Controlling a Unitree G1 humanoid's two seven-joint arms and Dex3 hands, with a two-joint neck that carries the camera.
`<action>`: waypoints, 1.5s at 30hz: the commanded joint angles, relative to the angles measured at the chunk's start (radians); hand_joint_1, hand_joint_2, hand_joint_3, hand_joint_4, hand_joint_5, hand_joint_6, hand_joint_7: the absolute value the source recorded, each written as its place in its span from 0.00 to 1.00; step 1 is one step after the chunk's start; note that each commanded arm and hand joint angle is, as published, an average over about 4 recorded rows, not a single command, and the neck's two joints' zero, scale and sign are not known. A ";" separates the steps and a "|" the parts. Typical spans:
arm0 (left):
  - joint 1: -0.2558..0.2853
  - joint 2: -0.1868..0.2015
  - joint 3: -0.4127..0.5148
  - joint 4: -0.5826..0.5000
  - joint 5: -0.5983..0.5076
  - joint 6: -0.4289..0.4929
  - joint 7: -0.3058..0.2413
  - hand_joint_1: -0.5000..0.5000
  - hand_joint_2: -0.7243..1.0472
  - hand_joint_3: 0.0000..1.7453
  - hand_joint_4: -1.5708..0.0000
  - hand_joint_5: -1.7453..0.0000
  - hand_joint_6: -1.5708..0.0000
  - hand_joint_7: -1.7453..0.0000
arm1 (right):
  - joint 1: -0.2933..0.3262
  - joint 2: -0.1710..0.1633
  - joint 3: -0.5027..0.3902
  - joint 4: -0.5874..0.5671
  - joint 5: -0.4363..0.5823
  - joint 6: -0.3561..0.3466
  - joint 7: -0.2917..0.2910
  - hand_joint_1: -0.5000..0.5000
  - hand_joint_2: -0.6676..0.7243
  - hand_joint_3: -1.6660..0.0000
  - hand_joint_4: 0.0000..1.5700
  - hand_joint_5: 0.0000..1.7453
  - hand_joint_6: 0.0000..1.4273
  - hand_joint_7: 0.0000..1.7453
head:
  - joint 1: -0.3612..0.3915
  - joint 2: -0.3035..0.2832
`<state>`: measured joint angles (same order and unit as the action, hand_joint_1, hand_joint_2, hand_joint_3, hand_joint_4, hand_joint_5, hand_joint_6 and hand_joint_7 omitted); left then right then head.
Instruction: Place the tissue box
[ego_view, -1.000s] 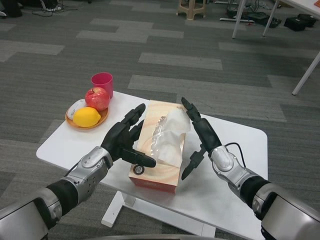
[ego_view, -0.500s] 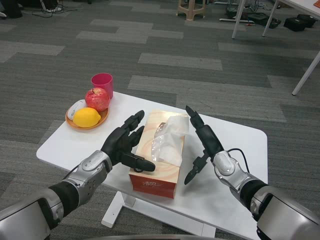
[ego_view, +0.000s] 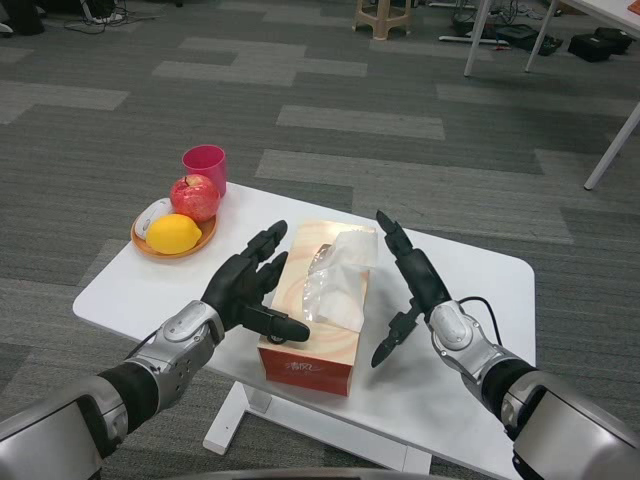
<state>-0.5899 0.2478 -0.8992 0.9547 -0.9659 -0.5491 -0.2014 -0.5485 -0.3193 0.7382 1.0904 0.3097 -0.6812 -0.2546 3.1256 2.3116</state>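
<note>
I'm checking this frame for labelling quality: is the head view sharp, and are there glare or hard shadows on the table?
Head view: sharp overall, tissue box and both hands, left hand and right hand, crisp; light soft and even; white table bright but not blown out; only faint shadows beside the box.

Grey carpet-tile floor (ego_view: 330, 120) w/ lighter strips. White table (ego_view: 470, 290) in foreground. Beige stool (ego_view: 385, 15) at back, white desk legs (ego_view: 478, 38) top right, dark bags (ego_view: 600, 42) nearby.
</note>
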 joint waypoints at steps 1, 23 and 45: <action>0.012 0.004 -0.003 0.013 -0.004 0.005 0.000 1.00 0.50 0.00 1.00 1.00 1.00 1.00 | 0.020 -0.003 -0.016 0.001 -0.001 0.003 0.003 0.04 0.69 0.95 0.10 0.00 0.00 0.01 | 0.000 0.000; 0.153 0.052 0.313 -0.092 0.062 -0.041 -0.040 1.00 0.69 0.04 1.00 1.00 1.00 1.00 | 0.139 -0.020 -0.227 -0.117 -0.004 0.000 0.019 0.04 0.64 0.93 0.05 0.00 0.00 0.00 | 0.010 0.011; 0.246 0.075 0.512 -0.439 0.088 -0.061 -0.069 1.00 0.80 0.05 1.00 1.00 1.00 1.00 | 0.153 -0.038 -0.244 -0.232 -0.004 0.000 0.023 0.04 0.64 0.95 0.05 0.00 0.00 0.00 | 0.011 0.019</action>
<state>-0.3620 0.3146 -0.4161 0.5501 -0.8838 -0.5953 -0.2645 -0.4024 -0.3417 0.4939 0.8831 0.3029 -0.6800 -0.2333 3.1371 2.3294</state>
